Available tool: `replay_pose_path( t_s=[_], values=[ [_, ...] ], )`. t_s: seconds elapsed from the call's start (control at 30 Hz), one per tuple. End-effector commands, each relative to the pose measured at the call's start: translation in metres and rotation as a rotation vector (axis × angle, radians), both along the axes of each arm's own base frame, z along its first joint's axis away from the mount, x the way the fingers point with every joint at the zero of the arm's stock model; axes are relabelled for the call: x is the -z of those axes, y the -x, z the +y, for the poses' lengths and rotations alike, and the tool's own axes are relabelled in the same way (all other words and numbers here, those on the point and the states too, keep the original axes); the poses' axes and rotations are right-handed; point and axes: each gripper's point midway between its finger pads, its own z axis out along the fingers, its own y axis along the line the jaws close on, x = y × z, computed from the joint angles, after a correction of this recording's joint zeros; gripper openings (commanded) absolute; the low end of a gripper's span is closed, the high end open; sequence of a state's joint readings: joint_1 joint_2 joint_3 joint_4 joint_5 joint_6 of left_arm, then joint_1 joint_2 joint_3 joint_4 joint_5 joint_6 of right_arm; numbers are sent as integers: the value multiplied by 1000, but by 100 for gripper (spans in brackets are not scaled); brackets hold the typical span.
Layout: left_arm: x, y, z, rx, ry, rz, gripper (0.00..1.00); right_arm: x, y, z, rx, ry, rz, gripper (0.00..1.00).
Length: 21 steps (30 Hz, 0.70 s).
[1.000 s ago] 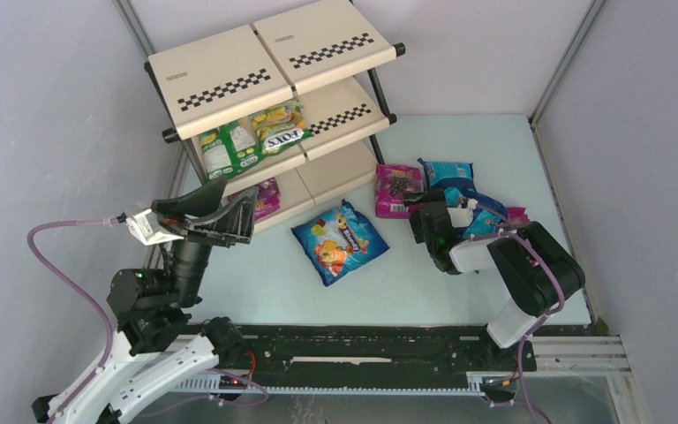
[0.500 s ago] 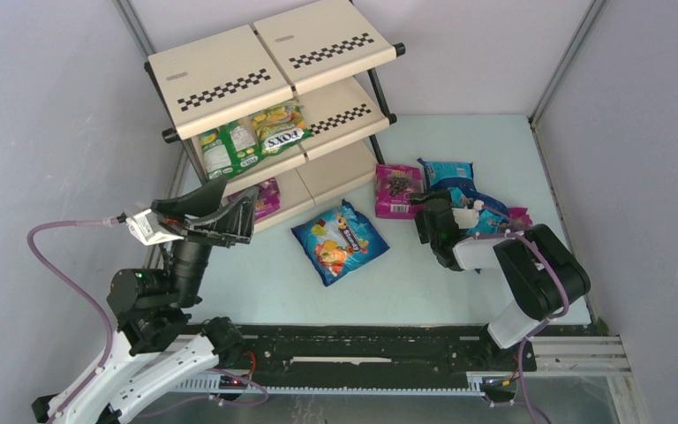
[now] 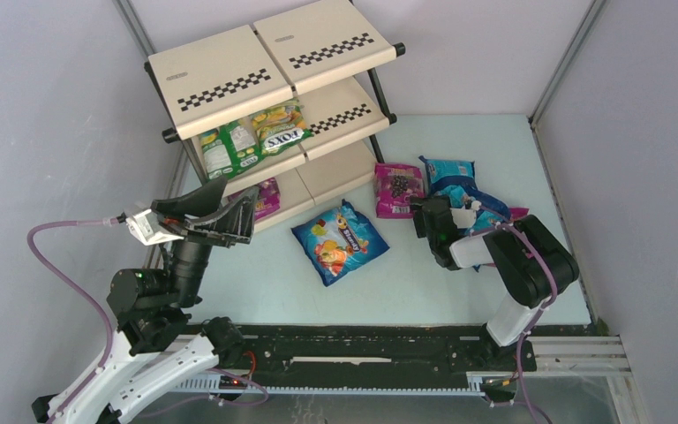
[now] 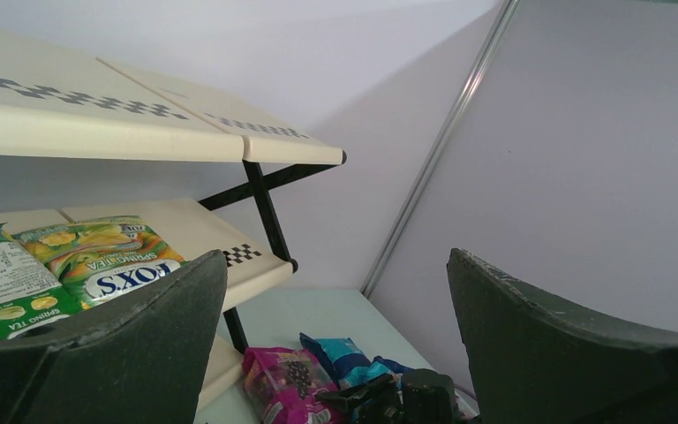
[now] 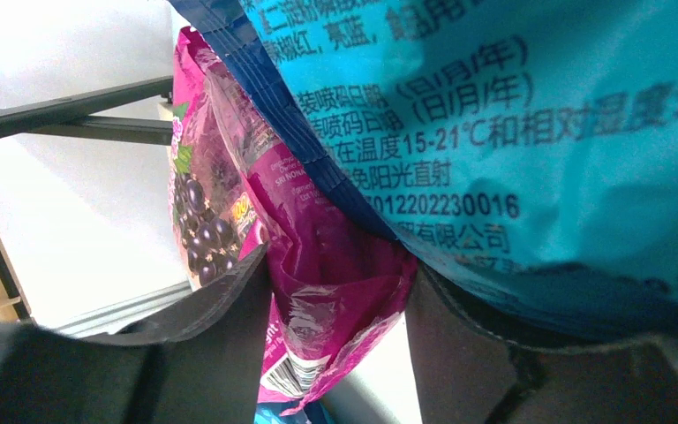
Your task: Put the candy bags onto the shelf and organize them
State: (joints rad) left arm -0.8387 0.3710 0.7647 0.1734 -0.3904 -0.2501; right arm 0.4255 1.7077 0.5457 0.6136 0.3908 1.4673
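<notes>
Three candy bags (image 3: pixel 278 130) sit on the shelf (image 3: pixel 221 75): two green bags (image 3: pixel 221 152) in the middle, one pink bag (image 3: pixel 267 196) below. The rest wait on the bench (image 3: pixel 494 141) in front and right of the shelf, where the right jaws stand half shut around a second pink bag (image 5: pixel 327 256); gripped or not, I cannot tell. Left jaws gape wide, empty.

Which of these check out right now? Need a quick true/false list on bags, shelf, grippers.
1. The shelf carries bags on its top tier. False: the two green-yellow bags lie on the middle tier.
2. The left gripper is open and holds nothing. True.
3. The blue fruit-art bag lies on the table. True.
4. The right gripper has that blue bag between its fingers. False: a magenta bag is between them.
5. A second magenta bag lies on the bottom tier. True.
</notes>
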Motion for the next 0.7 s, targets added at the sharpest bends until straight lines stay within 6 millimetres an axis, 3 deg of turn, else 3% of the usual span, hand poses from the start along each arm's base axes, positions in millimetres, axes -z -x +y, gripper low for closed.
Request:
replay_pose_path(
  t_s=[0.0,0.23,0.67],
  values=[
    [4,-4,-2,-17,-19,-7,100,6,6,-11,11,27,38,56],
    [4,-4,-3,-14,-21,-6,100,-25,8,-13,12,9,-6,42],
    [3,-3,-3,-10,-19,-9,100,-61,17,-10,-25,-116,-60,20]
  ],
)
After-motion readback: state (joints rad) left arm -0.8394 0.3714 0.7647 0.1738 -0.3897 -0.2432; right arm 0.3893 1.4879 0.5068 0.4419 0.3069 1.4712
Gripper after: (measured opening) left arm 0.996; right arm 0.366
